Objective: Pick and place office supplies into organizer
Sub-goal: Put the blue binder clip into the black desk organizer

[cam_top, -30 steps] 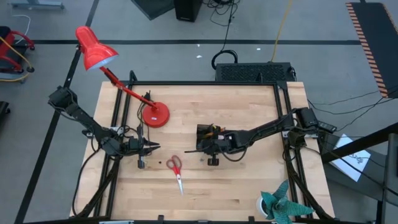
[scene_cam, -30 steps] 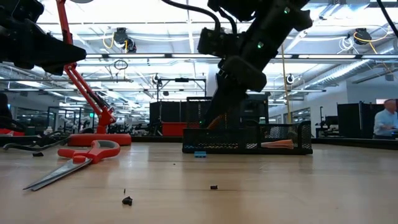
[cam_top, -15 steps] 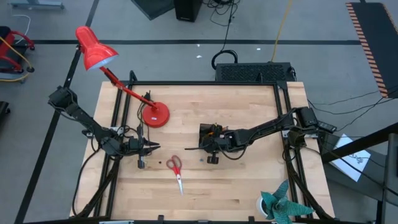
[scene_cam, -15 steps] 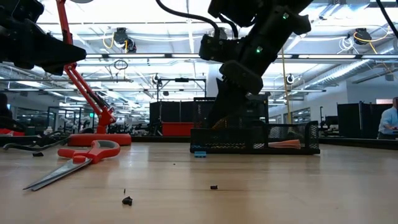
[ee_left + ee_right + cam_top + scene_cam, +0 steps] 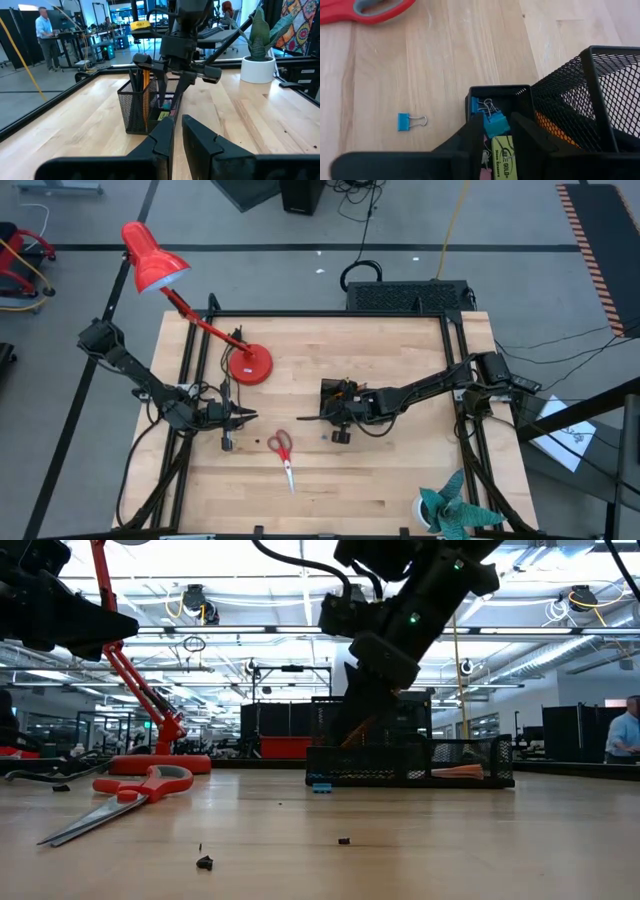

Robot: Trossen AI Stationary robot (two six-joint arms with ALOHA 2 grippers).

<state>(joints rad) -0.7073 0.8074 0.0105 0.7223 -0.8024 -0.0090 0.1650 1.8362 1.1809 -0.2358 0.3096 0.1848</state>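
Clip (image 5: 495,125), blue, sits between the fingers of the right gripper (image 5: 497,124), which are parted slightly wider than it, right over the small end compartment of the organizer (image 5: 615,65) where other clips already lie. A second blue clip (image 5: 411,121) lies on the table just beside that end, much nearer this arm than the left gripper (image 5: 243,415), which waits almost closed and empty near the scissors (image 5: 284,452). Compared with a second ago, the organizer has slid slightly sideways in the low view.

A red desk lamp (image 5: 200,320) stands on the far left of the wooden table (image 5: 400,480). A teal spiky plant (image 5: 455,510) sits at the near right corner. A large black box (image 5: 408,295) lies beyond the far edge.
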